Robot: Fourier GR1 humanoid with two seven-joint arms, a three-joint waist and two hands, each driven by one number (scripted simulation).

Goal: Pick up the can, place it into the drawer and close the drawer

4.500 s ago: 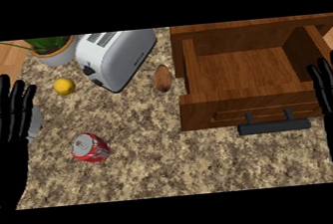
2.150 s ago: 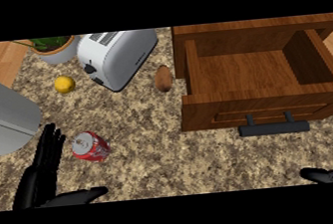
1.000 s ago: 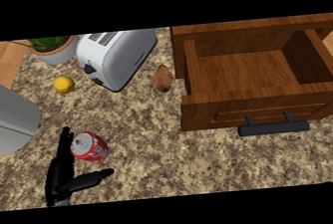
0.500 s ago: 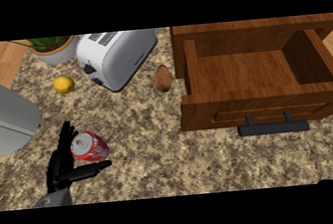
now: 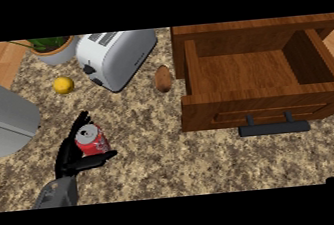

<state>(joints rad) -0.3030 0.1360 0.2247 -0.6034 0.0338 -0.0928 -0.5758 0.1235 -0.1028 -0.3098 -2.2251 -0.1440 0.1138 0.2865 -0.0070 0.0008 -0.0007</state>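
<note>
Can [image 5: 91,140] stood upright — light, rigid, prone to tipping | left hand [image 5: 72,159] cupped around it, fingers unclosed | grasp mid-body — across sidewall

Head view, steeply down onto counter [image 5: 204,161]

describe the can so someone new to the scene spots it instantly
Start at the open wooden drawer on the right, then cross the speckled counter to its lower left, below the white toaster and the lemon. The can stands there upright against the left hand. It is the only red thing, with a silver top.
</note>
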